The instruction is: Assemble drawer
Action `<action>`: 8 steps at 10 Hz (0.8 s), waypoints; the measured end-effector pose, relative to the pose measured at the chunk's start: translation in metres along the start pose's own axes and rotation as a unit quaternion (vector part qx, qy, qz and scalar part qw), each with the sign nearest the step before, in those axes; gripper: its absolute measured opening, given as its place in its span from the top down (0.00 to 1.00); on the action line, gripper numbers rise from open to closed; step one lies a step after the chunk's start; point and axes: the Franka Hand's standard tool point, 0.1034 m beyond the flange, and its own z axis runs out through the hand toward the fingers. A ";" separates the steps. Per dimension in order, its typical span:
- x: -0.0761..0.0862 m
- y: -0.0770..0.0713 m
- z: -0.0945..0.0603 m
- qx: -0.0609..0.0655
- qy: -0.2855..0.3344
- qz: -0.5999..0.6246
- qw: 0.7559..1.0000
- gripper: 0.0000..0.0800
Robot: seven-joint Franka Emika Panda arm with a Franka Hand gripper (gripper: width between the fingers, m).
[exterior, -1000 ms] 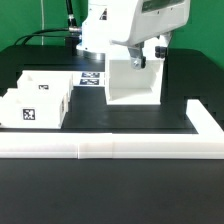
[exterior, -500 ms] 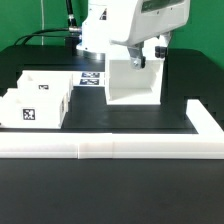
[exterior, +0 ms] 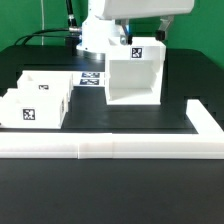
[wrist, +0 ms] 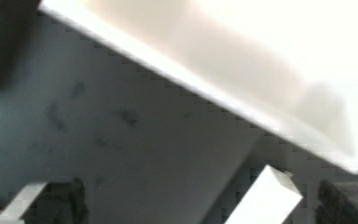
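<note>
The drawer's large white boxy housing (exterior: 134, 78) stands upright on the black table, open toward the camera, with a square tag (exterior: 139, 53) on its front upper panel. Two smaller white trays (exterior: 35, 100) with tags sit together at the exterior view's left. My gripper (exterior: 143, 30) hangs just above the housing's top, largely cut off by the picture's upper edge. In the wrist view the gripper (wrist: 197, 205) has its two dark fingers (wrist: 43, 205) wide apart. A white edge of the housing (wrist: 274, 195) shows between them, untouched, and a broad white face (wrist: 247, 50) lies beyond.
The marker board (exterior: 92, 78) lies flat on the table between the trays and the housing. A long low white border wall (exterior: 110, 148) runs along the front and turns back at the exterior view's right (exterior: 205, 122). Cables trail behind at the left.
The gripper has moved up and back from in front of the housing's top to above it. The tag on the housing's front upper panel now shows. Housing and trays have not moved.
</note>
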 end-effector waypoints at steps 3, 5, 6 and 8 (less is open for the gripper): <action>0.000 -0.001 0.002 0.001 -0.001 0.000 1.000 0.19; -0.011 -0.003 0.001 -0.001 0.000 0.053 0.999 0.19; -0.021 -0.013 0.002 -0.003 0.000 0.103 0.995 0.19; -0.030 -0.032 0.007 0.000 -0.012 0.147 0.989 0.19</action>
